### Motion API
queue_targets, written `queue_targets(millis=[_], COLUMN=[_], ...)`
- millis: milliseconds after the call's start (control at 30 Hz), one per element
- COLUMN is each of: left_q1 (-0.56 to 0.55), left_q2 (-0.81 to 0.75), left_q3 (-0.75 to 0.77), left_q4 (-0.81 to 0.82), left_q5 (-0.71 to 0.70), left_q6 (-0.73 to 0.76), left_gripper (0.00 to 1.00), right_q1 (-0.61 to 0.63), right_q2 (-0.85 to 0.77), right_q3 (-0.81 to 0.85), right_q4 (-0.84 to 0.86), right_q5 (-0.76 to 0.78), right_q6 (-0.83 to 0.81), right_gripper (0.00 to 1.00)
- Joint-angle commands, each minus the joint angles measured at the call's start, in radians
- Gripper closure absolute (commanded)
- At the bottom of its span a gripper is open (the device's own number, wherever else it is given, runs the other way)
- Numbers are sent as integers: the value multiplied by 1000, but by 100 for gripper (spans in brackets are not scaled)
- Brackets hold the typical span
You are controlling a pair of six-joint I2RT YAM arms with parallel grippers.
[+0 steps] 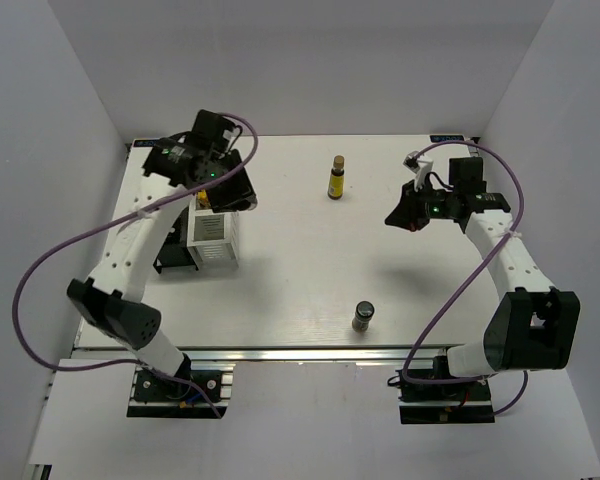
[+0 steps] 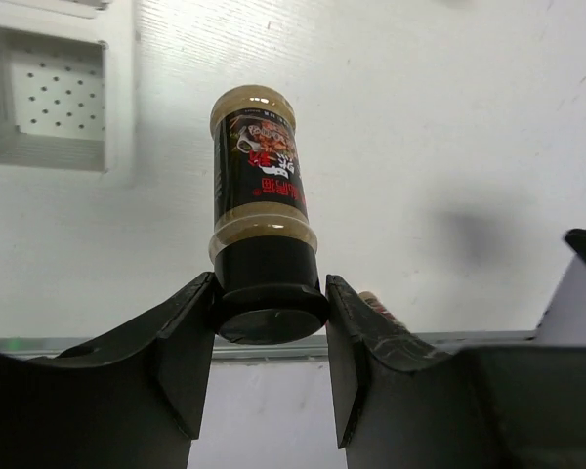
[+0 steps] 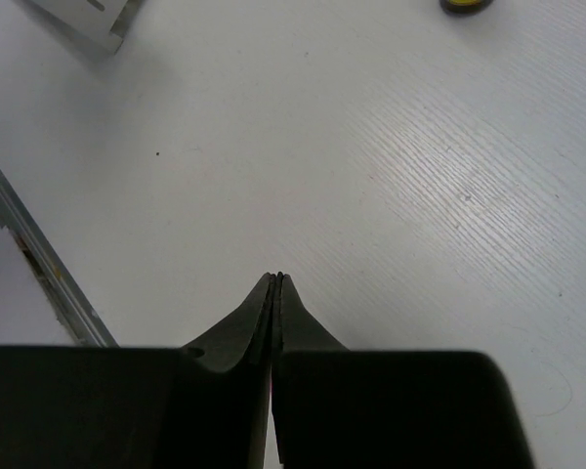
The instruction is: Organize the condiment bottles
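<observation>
My left gripper (image 2: pixel 271 313) is shut on the black cap of the amber bottle (image 2: pixel 259 195), which has a dark label and hangs above the table. In the top view this gripper (image 1: pixel 220 188) hovers over the back of the white slatted box (image 1: pixel 212 238). The yellow bottle with a tan cap (image 1: pixel 336 177) stands at the back centre. A dark bottle with a black cap (image 1: pixel 363 316) stands near the front edge. My right gripper (image 1: pixel 405 215) is shut and empty above bare table (image 3: pixel 276 278).
A black stand (image 1: pixel 170 255) sits left of the white box. The box's perforated inside (image 2: pixel 49 98) shows in the left wrist view. A small tan-red object (image 2: pixel 376 305) peeks from behind the left gripper's right finger. The table's metal front rail (image 1: pixel 300 353) runs along the near edge.
</observation>
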Motion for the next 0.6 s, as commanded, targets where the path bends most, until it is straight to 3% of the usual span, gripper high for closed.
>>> queue_targets(millis=[0,167,433,567], left_q1=[43,165,519,613], left_q2=[-106,-221,-283,-284], left_q3=[9,-95,-218,-278], left_q4=[-83,-54,73,145], left_q5=[13,-25,102,131], left_q6=[-41,-90,-35,-22], left_gripper=[100,100,100,100], right_q1=[26,47,64,64], right_q2=[-20,-3,37,51], right_q3=[-19,-23,17,27], right_q4=[47,72,70,81], right_q5=[-19,-26,-36,-35], right_q6=[13,41,33,36], right_gripper=[100,100,100,100])
